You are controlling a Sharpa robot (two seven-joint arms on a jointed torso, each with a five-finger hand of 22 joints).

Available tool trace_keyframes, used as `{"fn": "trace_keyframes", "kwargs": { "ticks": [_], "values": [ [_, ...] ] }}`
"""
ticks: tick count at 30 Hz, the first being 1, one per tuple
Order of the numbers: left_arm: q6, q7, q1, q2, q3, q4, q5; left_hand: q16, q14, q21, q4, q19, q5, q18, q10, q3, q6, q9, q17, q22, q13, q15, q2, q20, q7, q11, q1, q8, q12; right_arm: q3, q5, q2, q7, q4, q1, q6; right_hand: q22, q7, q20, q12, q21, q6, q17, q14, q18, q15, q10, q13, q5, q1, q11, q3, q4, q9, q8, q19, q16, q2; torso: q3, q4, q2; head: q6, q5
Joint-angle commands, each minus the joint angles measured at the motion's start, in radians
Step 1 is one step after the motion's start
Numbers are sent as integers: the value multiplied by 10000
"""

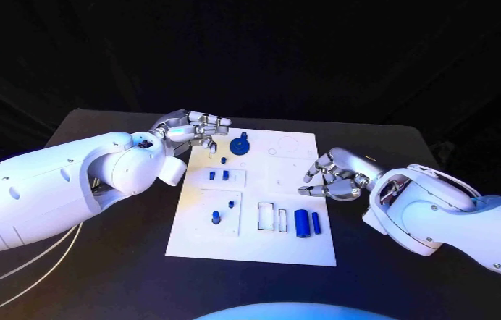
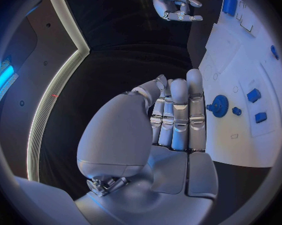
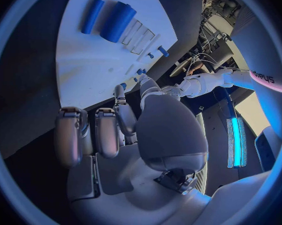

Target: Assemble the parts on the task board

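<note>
I saw my left hand (image 1: pixel 196 128) at the board's (image 1: pixel 250 244) far left corner, fingers together, holding nothing, beside the gear (image 1: pixel 241 145). My right hand (image 1: pixel 336 177) hung curled and empty at the right edge. A careless reach could knock the two cylinders (image 1: pixel 307 223).

White rectangular task board (image 1: pixel 255 251) lying flat on the black table. Blue gear-shaped part (image 1: pixel 241 145) near its far edge; thick blue cylinder (image 1: pixel 302 223) and thinner blue rod (image 1: pixel 316 223) side by side near its right edge; small blue pegs (image 1: pixel 219 176) standing mid-left.
</note>
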State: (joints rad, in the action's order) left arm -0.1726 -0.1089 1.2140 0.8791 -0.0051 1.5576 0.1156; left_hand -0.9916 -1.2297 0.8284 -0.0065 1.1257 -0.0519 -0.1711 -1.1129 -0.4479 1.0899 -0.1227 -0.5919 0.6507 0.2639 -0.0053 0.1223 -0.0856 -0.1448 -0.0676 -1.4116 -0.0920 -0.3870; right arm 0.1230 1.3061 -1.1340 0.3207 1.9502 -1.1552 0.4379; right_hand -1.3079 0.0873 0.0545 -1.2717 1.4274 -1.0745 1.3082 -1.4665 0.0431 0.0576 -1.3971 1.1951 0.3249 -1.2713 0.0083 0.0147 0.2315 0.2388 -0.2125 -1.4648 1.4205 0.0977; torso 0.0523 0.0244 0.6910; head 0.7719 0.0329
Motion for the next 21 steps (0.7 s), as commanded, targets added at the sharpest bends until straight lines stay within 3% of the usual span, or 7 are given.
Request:
{"fn": "trace_keyframes", "kwargs": {
  "ticks": [1,6,16,21],
  "values": [
    [69,-154,-8,2,-1,33,35,43,85,-47,13,66,8,-130,65,53,-48,13,11,-13,11,10,-49,13,-13,-20,80,26,-41,36,66,-222,796,230,117,3,-2268,3,-38,-34,96,-52,195,-601,-155,10,68,77,-37,27,7,136,52,42,-35,-570,77,-80,-29,-137,-40,42,201],
    [68,-193,-17,11,-10,30,-35,41,86,-55,25,67,9,-130,74,65,-51,15,13,-18,13,12,-51,10,-11,-21,103,26,-49,71,524,-323,1271,373,379,215,-2313,13,-31,-160,267,16,358,-631,-190,0,46,273,-70,132,17,410,249,112,-22,-633,186,-73,-34,-222,-58,115,325],
    [122,-193,-22,71,-20,62,-70,43,89,-65,39,68,9,-130,81,79,-50,16,22,-24,15,14,-54,7,-9,-21,126,23,-58,104,1169,21,2147,381,881,323,-2289,45,-3,-43,183,138,263,-597,-172,-31,172,227,-4,205,52,824,544,199,27,-597,134,-6,-10,-201,-69,283,475],
    [137,-181,-23,107,-24,74,-72,43,89,-65,39,68,9,-130,81,79,-50,16,22,-24,15,14,-54,7,-9,-21,126,23,-58,110,1332,257,2266,347,1090,285,-2291,43,-2,-52,193,129,269,-597,-174,-31,167,246,17,212,50,850,559,209,21,-601,137,-10,-13,-217,-64,312,464]
  ]
}}
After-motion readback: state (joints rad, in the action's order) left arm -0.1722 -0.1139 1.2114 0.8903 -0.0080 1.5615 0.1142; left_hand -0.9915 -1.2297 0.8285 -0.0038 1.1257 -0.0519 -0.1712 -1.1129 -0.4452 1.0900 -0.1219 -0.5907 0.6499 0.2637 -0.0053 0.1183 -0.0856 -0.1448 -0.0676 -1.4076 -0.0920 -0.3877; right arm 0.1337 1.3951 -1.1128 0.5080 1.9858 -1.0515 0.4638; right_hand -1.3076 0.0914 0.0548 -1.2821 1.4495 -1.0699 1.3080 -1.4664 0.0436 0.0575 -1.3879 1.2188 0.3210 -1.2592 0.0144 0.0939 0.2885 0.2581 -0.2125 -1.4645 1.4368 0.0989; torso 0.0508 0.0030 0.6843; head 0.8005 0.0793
